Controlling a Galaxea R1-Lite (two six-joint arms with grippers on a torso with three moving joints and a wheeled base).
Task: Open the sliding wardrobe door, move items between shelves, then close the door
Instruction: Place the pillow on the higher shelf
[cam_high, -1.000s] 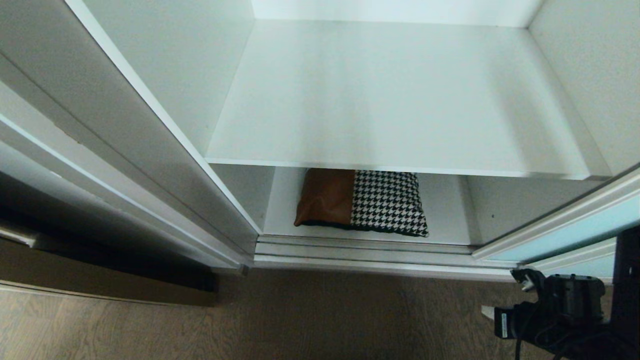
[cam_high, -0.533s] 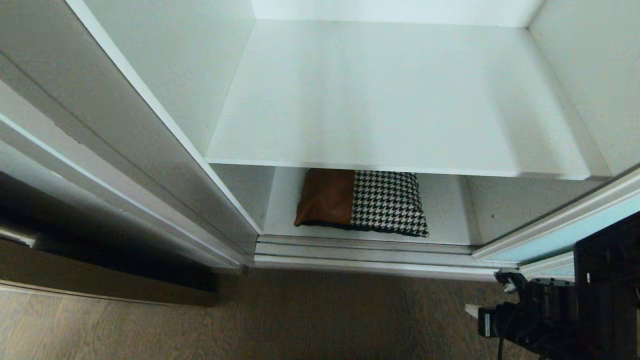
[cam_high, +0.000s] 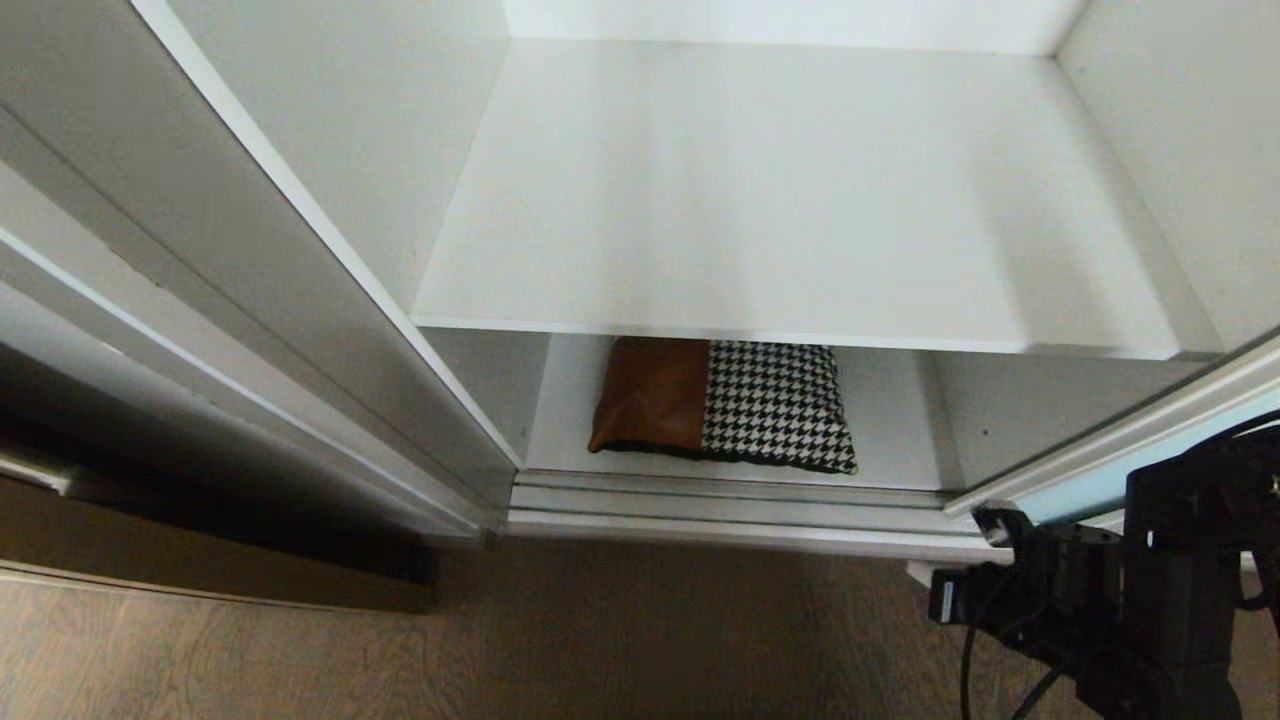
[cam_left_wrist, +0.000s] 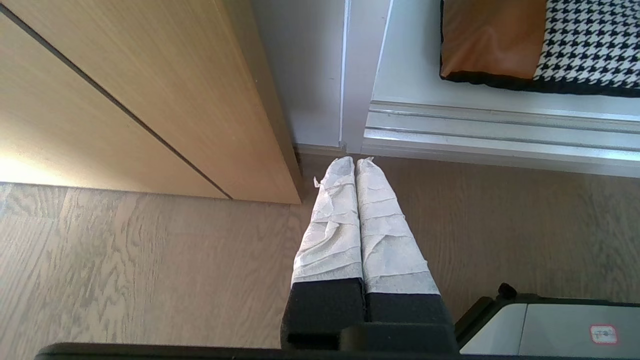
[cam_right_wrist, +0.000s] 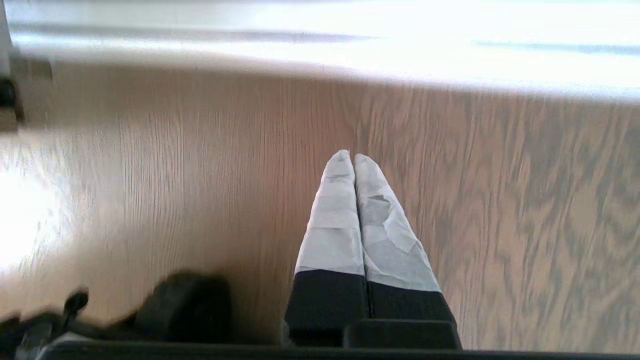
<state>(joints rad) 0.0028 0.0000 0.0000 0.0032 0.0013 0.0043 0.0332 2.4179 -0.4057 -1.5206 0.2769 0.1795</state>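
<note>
Since a second ago your right arm (cam_high: 1120, 600) has sunk a little and come leftward at the head view's lower right corner, so it now crosses the foot of the sliding wardrobe door (cam_high: 1150, 440); everything else has kept its place. From the head you see that door pushed off to the right, leaving the wardrobe open. The upper shelf (cam_high: 800, 190) is bare white board, and the patchwork cushion (cam_high: 725, 405) lies flat on the lower shelf (cam_high: 900, 440) beneath it, towards the left, its front edge just behind the floor track (cam_high: 720, 505) (brown leather patch on the left, houndstooth on the right). You can just see this arm's fingers from here.

Your left wrist view shows the left gripper (cam_left_wrist: 355, 162) hanging over the wooden floor (cam_left_wrist: 125, 260), its two taped fingers pressed together with nothing between them, tips pointing at the wardrobe's left post. A light wood door (cam_left_wrist: 125, 95) stands beside it, and a corner of the cushion (cam_left_wrist: 540, 45) shows beyond the track.

Your right wrist view is blurred. The right gripper (cam_right_wrist: 348, 157) is over the floor (cam_right_wrist: 525, 200), its fingers likewise pressed together and holding nothing, with a pale band across the far edge.
</note>
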